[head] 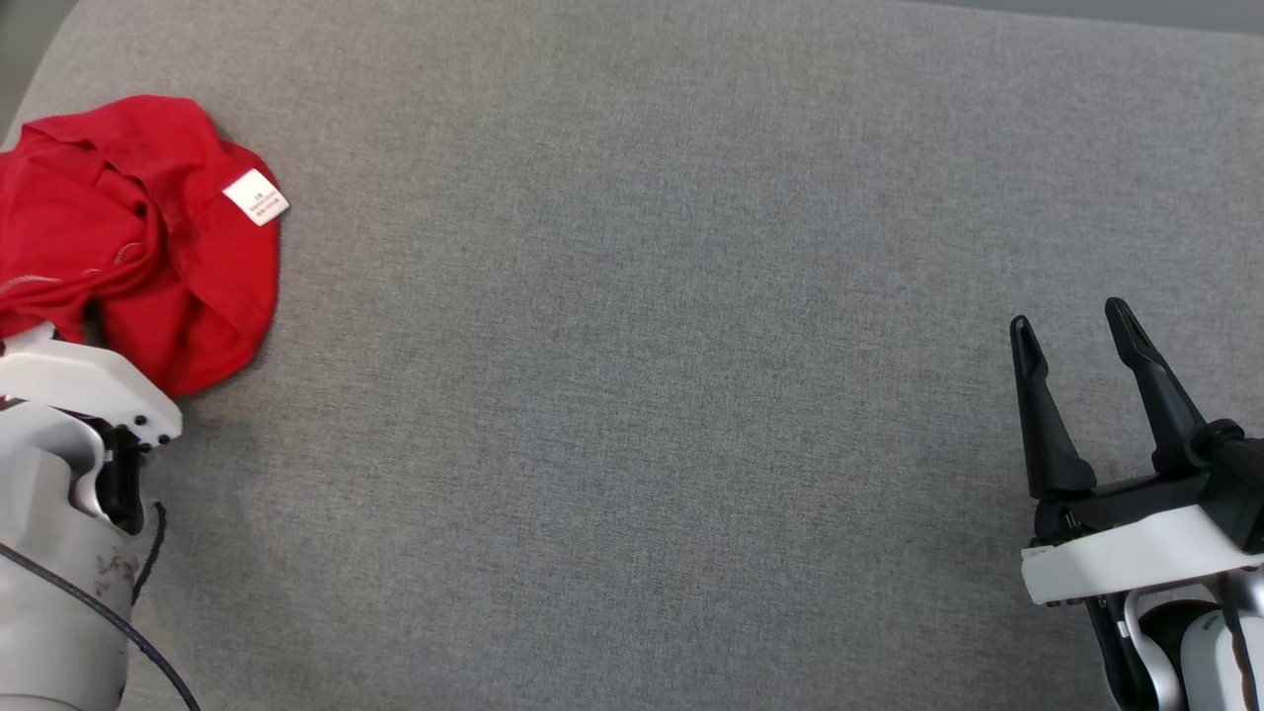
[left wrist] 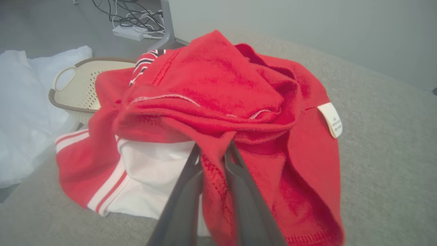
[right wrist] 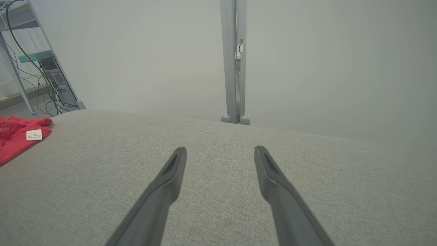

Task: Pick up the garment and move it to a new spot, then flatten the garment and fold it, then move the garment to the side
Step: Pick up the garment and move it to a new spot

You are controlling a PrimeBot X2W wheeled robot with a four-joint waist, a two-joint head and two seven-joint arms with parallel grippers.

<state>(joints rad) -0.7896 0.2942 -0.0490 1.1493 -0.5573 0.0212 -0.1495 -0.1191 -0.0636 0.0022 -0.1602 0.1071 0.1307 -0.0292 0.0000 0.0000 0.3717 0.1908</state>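
**Red garment pinched at the table's far left corner**

The garment point(head: 138, 237) is a crumpled red heap lying by the far left corner of the grey cloth-covered table point(head: 632, 395). A white label point(head: 256, 197) sits on the side of the heap that faces the table's middle. In the left wrist view a white part with red stripes point(left wrist: 146, 177) shows beneath the red folds.

The left gripper point(left wrist: 214, 147) has its two dark fingers drawn close, with a fold of the red cloth caught between them.

Beyond the heap, off the table's edge, stands a beige basket point(left wrist: 73, 89).

The right gripper point(head: 1068, 316) is by the near right corner, well apart from the garment. Its fingers are spread wide with nothing between them.
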